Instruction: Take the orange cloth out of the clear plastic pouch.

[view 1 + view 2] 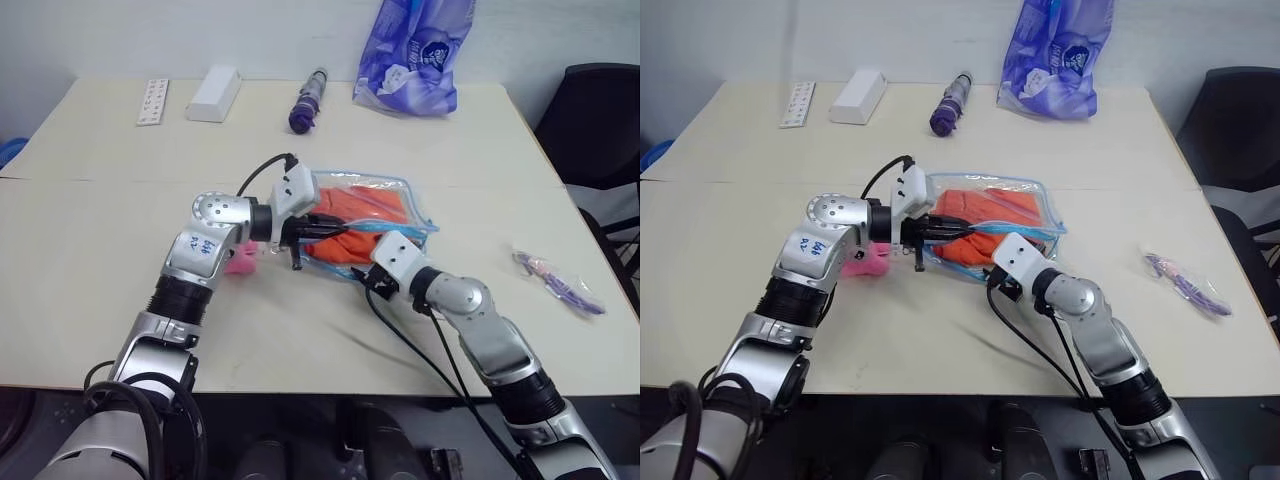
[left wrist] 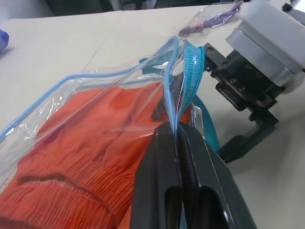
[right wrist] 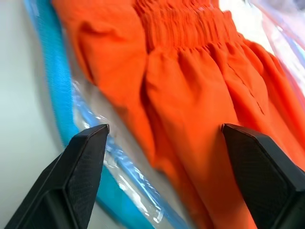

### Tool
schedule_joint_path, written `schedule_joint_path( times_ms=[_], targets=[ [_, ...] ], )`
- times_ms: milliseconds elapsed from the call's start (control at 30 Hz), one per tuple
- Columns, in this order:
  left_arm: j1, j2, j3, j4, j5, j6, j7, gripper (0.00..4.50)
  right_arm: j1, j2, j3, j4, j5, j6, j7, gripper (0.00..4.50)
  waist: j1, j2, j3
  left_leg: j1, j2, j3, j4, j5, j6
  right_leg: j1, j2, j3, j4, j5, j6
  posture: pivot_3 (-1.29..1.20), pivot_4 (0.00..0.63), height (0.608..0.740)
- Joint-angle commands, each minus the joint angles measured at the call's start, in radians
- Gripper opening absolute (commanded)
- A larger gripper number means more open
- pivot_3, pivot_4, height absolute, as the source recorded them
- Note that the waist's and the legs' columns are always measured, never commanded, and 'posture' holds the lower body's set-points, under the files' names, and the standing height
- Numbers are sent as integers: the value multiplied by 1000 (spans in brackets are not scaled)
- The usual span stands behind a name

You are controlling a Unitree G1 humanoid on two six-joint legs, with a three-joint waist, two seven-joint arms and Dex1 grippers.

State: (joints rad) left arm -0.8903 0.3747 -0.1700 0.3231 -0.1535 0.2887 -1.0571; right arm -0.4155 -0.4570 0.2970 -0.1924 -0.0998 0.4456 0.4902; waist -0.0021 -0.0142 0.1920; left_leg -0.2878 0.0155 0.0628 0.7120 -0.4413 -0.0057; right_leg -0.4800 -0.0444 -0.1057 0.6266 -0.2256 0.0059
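One pouch (image 1: 385,215) edge pinched, cloth (image 1: 360,205) inside

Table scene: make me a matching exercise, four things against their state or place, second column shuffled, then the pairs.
Things:
1. left gripper
2. right gripper
3. orange cloth
4. purple-blue printed bag

States or places:
A. inside the clear plastic pouch
B. open, at the pouch's mouth, holding nothing
C. standing at the table's far edge
D. shut on the pouch's blue zipper edge

Pairs: 1-D, 2-B, 3-A, 4-C
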Motion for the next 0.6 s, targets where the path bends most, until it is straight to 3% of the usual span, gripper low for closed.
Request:
schedule_joint_path(
  times_ms=[33, 300, 400, 600],
  targets=[
    [-32, -9, 20, -33, -25, 5, 7, 0, -22, 12, 26, 17, -70, -18, -34, 3956, 0, 0, 0, 0, 0, 0, 0, 0, 0, 0, 0, 0, 0, 0, 0, 0, 150, 740],
    [-26, -13, 21, -62, -39, 27, 9, 0, -104, 74, 29, 253, -168, -17, -131, 3956, -1, 0, 0, 0, 0, 0, 1, 0, 0, 0, -1, 0, 1, 0, 0, 0, 150, 740],
    [-26, -15, 27, -51, -42, 32, 17, 0, -112, 68, 44, 313, -168, -54, -104, 3574, 0, 0, 0, 0, 0, -1, 2, 0, 0, 1, -1, 0, 1, 0, 0, 0, 150, 740],
    [-36, -43, 61, -41, -75, 96, 60, 0, -85, 59, 34, 299, -161, -88, -75, 1696, 1, 0, -1, 1, 0, -1, 2, 0, 0, 2, -2, 0, 0, 0, 0, 0, 150, 740]
  ],
)
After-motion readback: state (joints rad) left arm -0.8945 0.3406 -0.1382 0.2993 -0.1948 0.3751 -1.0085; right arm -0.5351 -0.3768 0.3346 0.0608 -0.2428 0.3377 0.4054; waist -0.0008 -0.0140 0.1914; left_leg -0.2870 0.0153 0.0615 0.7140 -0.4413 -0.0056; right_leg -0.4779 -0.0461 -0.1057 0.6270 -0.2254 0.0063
